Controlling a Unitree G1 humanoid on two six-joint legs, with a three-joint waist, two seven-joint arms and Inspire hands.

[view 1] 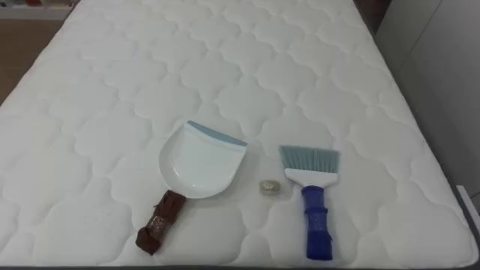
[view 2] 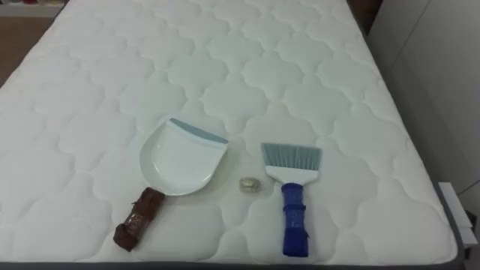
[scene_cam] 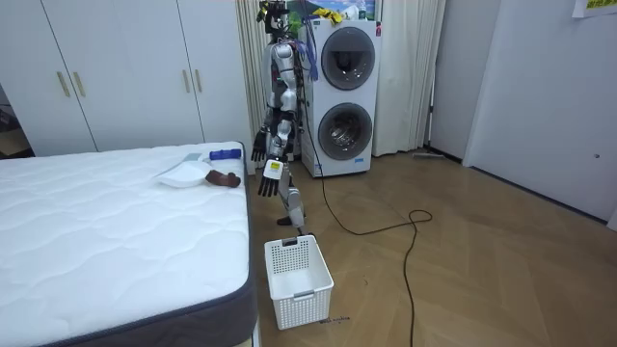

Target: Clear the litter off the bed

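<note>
white quilted bed (view 1: pixel 150 60) holds dustpan (view 1: pixel 201 161), wad (view 1: pixel 270 187), blue brush (view 1: pixel 313 202).

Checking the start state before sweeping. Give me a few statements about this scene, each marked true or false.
The brush lies to the right of the dustpan. True.
The small scrap sits inside the dustpan. False: it lies on the mattress, between dustpan and brush.
The brush's handle is brown. False: it is blue; the dustpan's handle is brown.
A white basket stands on the floor beside the mattress. True.
</note>
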